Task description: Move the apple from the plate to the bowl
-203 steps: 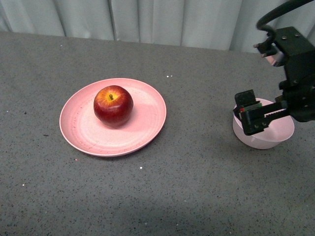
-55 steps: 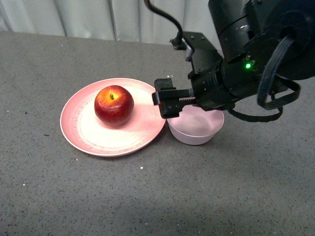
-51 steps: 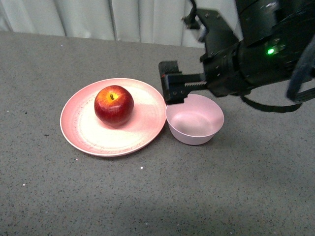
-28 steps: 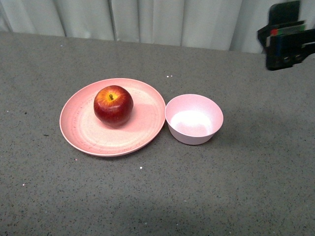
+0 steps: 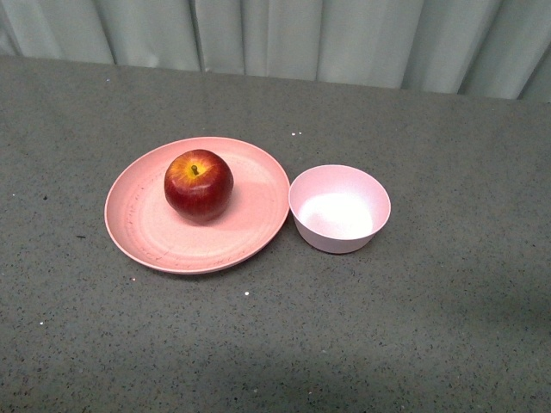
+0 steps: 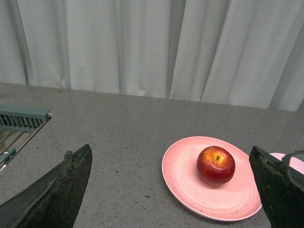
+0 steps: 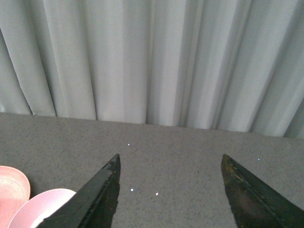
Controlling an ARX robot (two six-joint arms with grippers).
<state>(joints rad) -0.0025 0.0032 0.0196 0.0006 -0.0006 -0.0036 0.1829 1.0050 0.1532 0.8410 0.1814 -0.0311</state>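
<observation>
While the apple (image 5: 198, 184) sits upright on the plate (image 5: 146, 237), stem hollow up with its yellow-orange patch showing, it lies a little toward the far side of the plate's middle and has not been lifted. The plate rests on the grey speckled worktop (image 5: 362, 344), left of its middle and well in from the near edge. The bowl (image 5: 331, 241) stands just beside the plate on its right. Their rims are so close that I cannot tell whether they touch, and the bowl's pale inside shows bare. A pale pleated curtain (image 5: 301, 34) hangs along the worktop's far edge. In the left wrist view the left gripper (image 6: 169, 148) is spread wide and grasps nothing, and the apple shows between its dark fingers (image 6: 61, 190), well apart from them. In the right wrist view the right gripper (image 7: 170, 156) is likewise released, holding nothing, and points toward the far edge and the curtain. A slatted grey rack (image 6: 21, 118) shows at the worktop's side in the left wrist view.
</observation>
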